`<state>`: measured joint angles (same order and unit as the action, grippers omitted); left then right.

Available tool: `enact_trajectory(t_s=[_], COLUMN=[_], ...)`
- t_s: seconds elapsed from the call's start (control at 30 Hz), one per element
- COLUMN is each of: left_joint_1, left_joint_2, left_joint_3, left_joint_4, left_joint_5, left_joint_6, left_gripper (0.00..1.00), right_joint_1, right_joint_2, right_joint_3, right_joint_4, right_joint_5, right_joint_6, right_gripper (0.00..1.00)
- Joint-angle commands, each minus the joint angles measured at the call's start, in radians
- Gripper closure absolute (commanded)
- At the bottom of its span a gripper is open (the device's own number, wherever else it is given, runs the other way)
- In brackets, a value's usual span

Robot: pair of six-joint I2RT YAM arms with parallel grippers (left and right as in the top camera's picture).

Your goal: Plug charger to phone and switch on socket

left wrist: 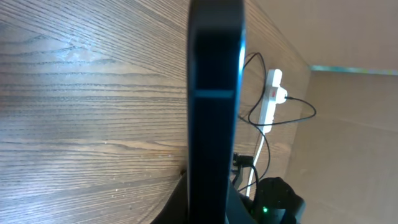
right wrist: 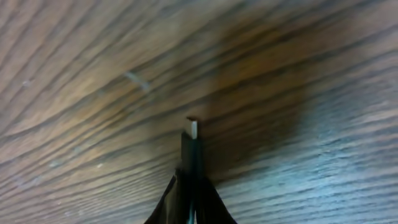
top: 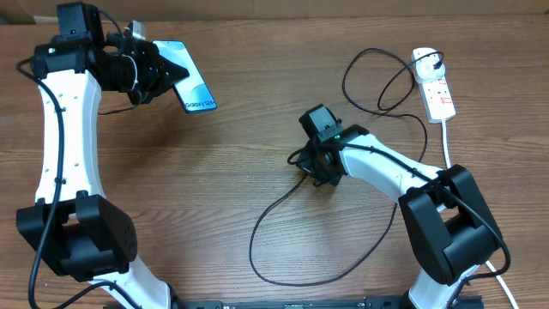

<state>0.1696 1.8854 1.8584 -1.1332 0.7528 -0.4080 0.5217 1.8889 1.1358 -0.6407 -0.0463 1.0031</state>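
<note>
My left gripper [top: 161, 72] is shut on the phone [top: 193, 86] and holds it tilted above the table at the back left, its light blue screen facing up. In the left wrist view the phone [left wrist: 214, 93] shows edge-on as a black bar between the jaws of that gripper [left wrist: 211, 202]. At mid-table my right gripper [top: 322, 165] is shut on the charger's connector end. The silver connector tip [right wrist: 193, 129] sticks out past the shut gripper [right wrist: 191, 182], just over the wood. The charger cable [top: 257, 249] loops along the front and runs to its white plug [top: 427, 62] in the white socket [top: 439, 96].
The socket's thick white cord [top: 448, 146] runs down past my right arm's base. The socket [left wrist: 272, 99] and cable loops also show in the left wrist view at far right. A cardboard wall [left wrist: 354, 124] stands beyond the table's right edge.
</note>
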Motion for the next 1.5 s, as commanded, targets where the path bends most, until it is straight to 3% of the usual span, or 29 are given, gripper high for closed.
enact_trajectory(t_s=[0.0, 0.1, 0.2, 0.53, 0.8, 1.03, 1.47], left_joint_1=[-0.018, -0.022, -0.023, -0.023, -0.026, -0.026, -0.026], left_joint_2=[0.002, 0.002, 0.002, 0.002, 0.002, 0.002, 0.002], left_joint_3=[0.009, 0.009, 0.009, 0.009, 0.009, 0.009, 0.009], left_joint_4=[0.003, 0.003, 0.004, 0.000, -0.001, -0.008, -0.010], left_joint_5=[-0.001, -0.002, -0.002, -0.002, -0.002, -0.002, -0.002], left_joint_6=[0.034, 0.035, 0.036, 0.038, 0.040, 0.065, 0.066], left_gripper=[0.96, 0.96, 0.96, 0.96, 0.96, 0.96, 0.96], right_joint_1=[0.007, 0.007, 0.007, 0.004, -0.024, -0.026, -0.026], right_joint_2=[-0.013, -0.013, -0.013, -0.013, -0.013, -0.013, -0.013], right_joint_3=[-0.020, -0.020, -0.020, -0.020, -0.020, -0.020, -0.024], right_joint_4=[0.014, 0.019, 0.032, 0.048, 0.064, 0.072, 0.090], right_joint_5=[0.054, 0.063, 0.076, 0.090, 0.067, 0.022, 0.012], right_joint_6=[0.071, 0.071, 0.071, 0.063, 0.063, 0.063, 0.063], right_gripper=[0.96, 0.94, 0.79, 0.75, 0.74, 0.81, 0.85])
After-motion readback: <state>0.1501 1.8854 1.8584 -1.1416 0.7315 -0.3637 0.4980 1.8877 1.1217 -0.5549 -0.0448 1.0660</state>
